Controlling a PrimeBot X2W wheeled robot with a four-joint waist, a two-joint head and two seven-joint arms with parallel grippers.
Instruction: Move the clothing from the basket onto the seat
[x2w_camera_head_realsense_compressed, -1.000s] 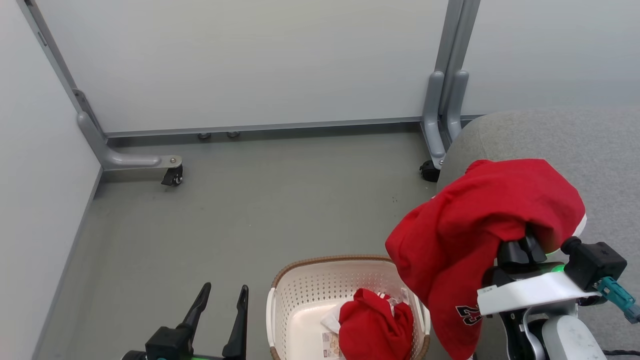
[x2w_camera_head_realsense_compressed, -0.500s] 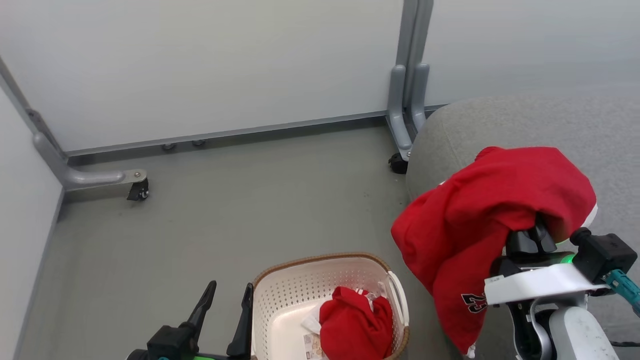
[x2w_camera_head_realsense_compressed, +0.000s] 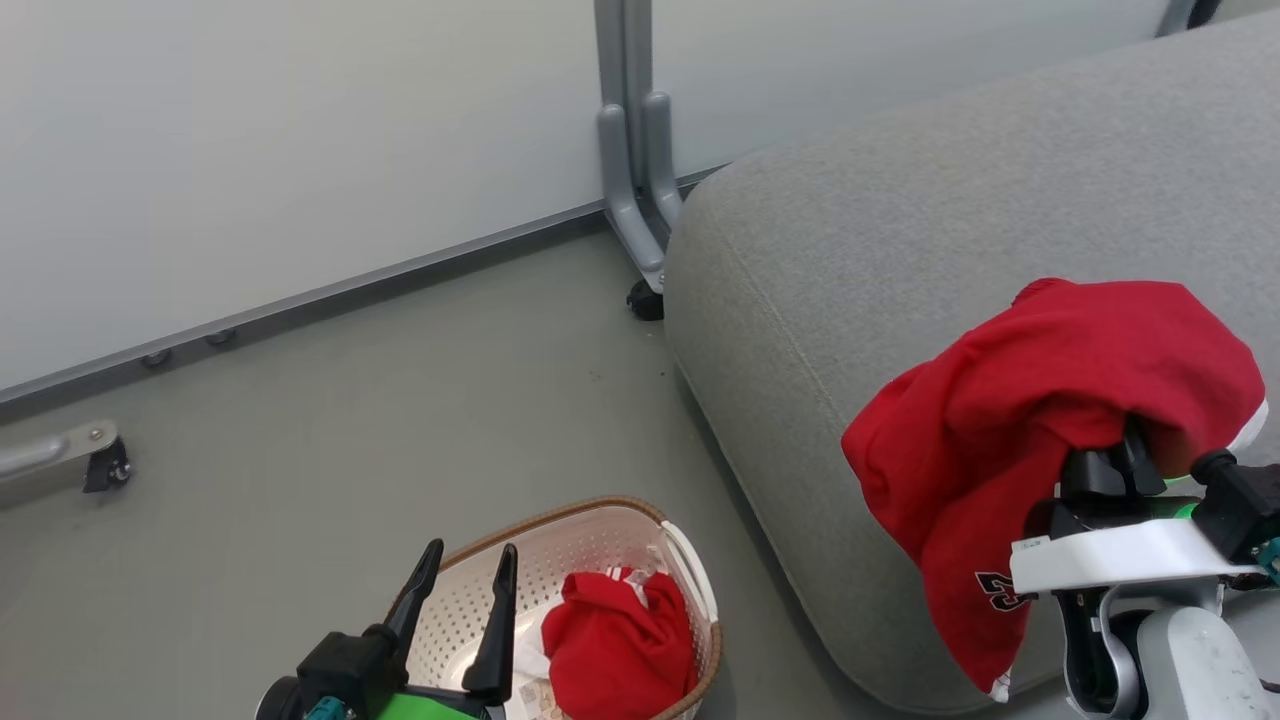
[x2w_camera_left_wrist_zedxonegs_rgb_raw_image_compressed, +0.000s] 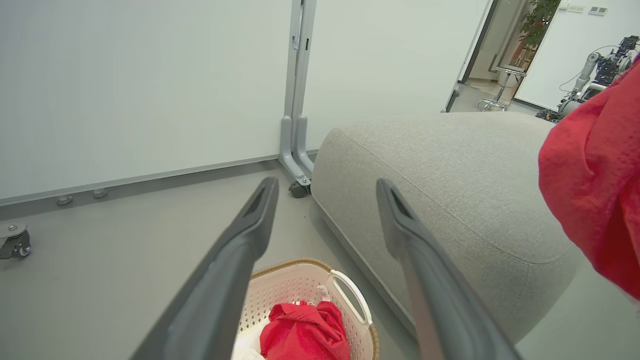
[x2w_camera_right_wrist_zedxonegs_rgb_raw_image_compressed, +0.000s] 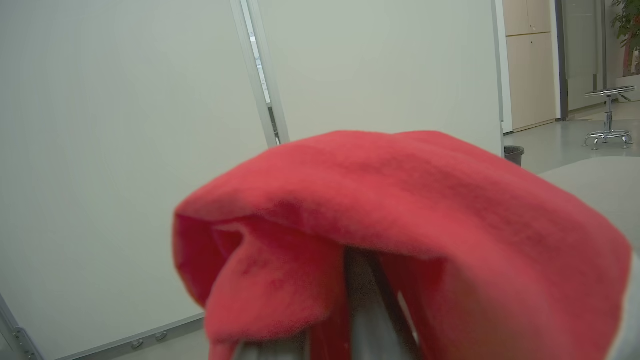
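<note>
Jersey (x2w_camera_head_realsense_compressed: 1050, 390), red, pinched in right claw (x2w_camera_head_realsense_compressed: 1125, 452) by seat (x2w_camera_head_realsense_compressed: 900, 220); left claw (x2w_camera_head_realsense_compressed: 472, 552) wide apart, empty, near basket (x2w_camera_head_realsense_compressed: 560, 512).

1. I am counting two red garments: the draped garment (x2w_camera_head_realsense_compressed: 1050, 390), hanging over my right end effector (x2w_camera_head_realsense_compressed: 1115, 462), and the crumpled garment (x2w_camera_head_realsense_compressed: 615, 650), lying in the basket (x2w_camera_head_realsense_compressed: 560, 510).
2. I am seeing one basket.
3. I am facing one grey seat (x2w_camera_head_realsense_compressed: 900, 230).
4. I am carrying two end effectors: the right one and my left end effector (x2w_camera_head_realsense_compressed: 472, 550).
5. I am making out two castors on the floor: the far-left castor (x2w_camera_head_realsense_compressed: 105, 468) and the castor beside the seat (x2w_camera_head_realsense_compressed: 645, 300).
6. I am spotting one stool (x2w_camera_right_wrist_zedxonegs_rgb_raw_image_compressed: 607, 117) in the right wrist view.
</note>
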